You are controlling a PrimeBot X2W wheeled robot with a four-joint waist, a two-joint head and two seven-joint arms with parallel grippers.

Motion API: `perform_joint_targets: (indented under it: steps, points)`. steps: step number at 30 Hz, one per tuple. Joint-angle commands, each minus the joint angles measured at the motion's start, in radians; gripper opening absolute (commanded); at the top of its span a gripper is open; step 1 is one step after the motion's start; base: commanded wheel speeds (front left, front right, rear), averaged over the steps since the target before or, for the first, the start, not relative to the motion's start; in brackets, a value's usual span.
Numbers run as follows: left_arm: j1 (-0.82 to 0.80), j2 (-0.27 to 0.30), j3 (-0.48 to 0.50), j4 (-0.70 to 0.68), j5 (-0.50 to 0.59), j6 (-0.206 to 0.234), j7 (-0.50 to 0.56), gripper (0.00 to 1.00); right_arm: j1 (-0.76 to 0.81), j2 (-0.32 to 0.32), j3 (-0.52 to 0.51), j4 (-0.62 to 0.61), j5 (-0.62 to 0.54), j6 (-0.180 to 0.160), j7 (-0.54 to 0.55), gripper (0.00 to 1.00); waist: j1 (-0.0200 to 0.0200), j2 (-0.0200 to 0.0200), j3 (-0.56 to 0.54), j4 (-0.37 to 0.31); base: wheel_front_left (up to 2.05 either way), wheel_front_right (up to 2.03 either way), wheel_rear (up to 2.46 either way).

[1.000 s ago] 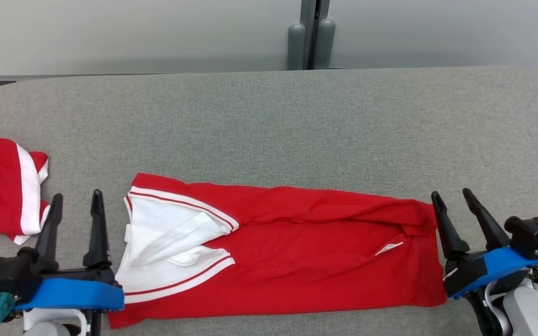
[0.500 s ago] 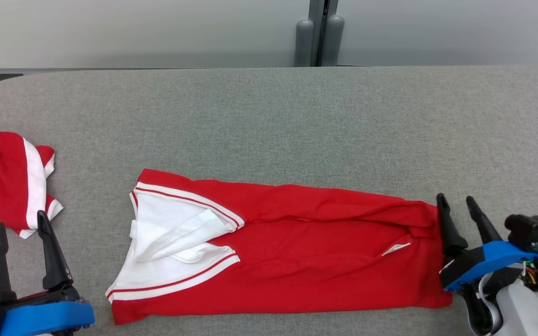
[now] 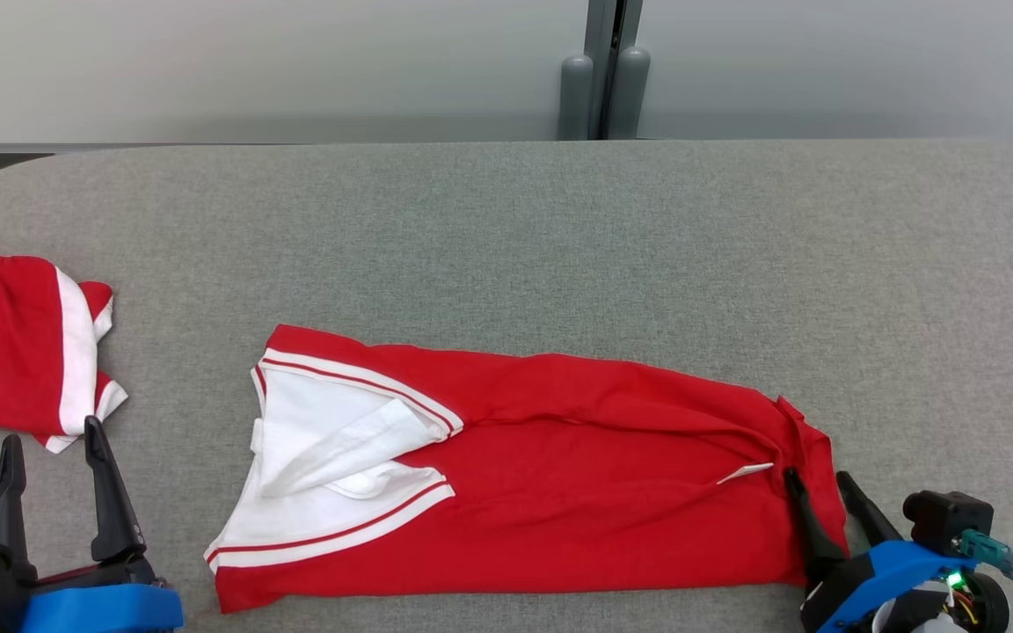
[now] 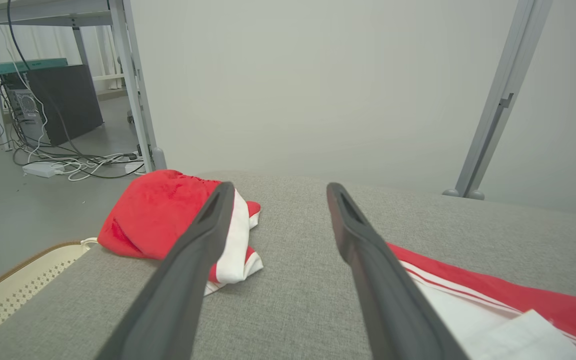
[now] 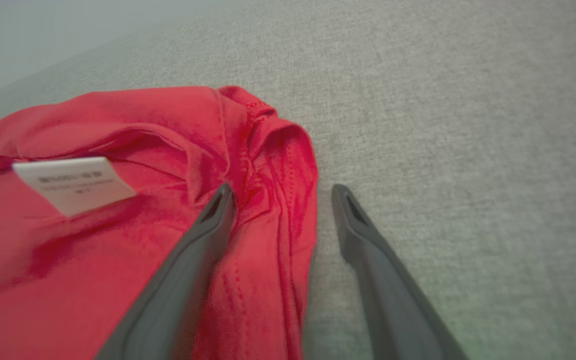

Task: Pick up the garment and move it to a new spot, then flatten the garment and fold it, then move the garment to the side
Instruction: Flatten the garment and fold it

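Note:
The garment [image 3: 559, 492], a red shirt with a white collar and trim, lies folded into a long band across the grey table [image 3: 506, 246]. Its collar end points left. My left gripper [image 3: 51, 432] stands open at the lower left, well clear of the collar, with nothing between its fingers [image 4: 280, 189]. My right gripper [image 3: 817, 477] is open at the garment's right end. In the right wrist view its fingers straddle the rucked hem [image 5: 283, 189]: the left one lies over the red cloth [image 5: 118, 210], the right one over bare table. A white label [image 5: 75, 182] shows nearby.
A second red and white garment [image 3: 5, 352] lies bunched at the table's left edge, just beyond my left gripper [image 4: 158, 215]. A grey wall and post feet [image 3: 603, 83] stand behind the table. Cables and a desk frame [image 4: 68, 165] are on the floor to the left.
My left gripper has drawn away from the collar end to the left. My right gripper has dropped toward the near edge and onto the right hem, which has rucked up. The camera shifted a little.

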Motion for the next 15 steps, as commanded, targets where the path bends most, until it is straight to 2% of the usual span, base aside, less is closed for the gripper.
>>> perform_joint_targets:
  steps: [1, 9, 10, 12, 15]
  points:
    - [-0.009, -0.003, 0.005, 0.003, 0.009, -0.003, -0.004, 1.0, 0.006, 0.013, 0.006, 0.017, -0.008, 0.0, 0.007, 1.0, 0.0, 0.0, 0.006, -0.002, 0.0, 0.0, 0.0]
    - [-0.028, -0.012, 0.008, 0.003, 0.036, -0.016, -0.004, 1.0, -0.055, 0.043, 0.049, 0.052, -0.02, 0.0, -0.004, 1.0, 0.0, 0.0, 0.01, 0.006, 0.0, 0.0, 0.0]
    - [-0.026, -0.013, 0.009, 0.002, 0.041, -0.017, -0.004, 1.0, -0.052, 0.043, 0.055, 0.055, -0.019, 0.0, -0.003, 0.51, 0.0, 0.0, 0.008, 0.007, 0.0, 0.0, 0.0]
    - [-0.02, -0.014, 0.01, 0.0, 0.048, -0.018, -0.004, 1.0, -0.046, 0.043, 0.064, 0.06, -0.015, 0.0, -0.009, 0.0, 0.0, 0.0, 0.003, 0.008, 0.0, 0.0, 0.0]
    - [-0.007, -0.016, 0.011, 0.003, 0.063, -0.02, -0.004, 1.0, -0.042, 0.035, 0.063, 0.057, -0.002, 0.0, -0.02, 0.0, 0.0, 0.0, -0.003, 0.005, 0.0, 0.0, 0.0]
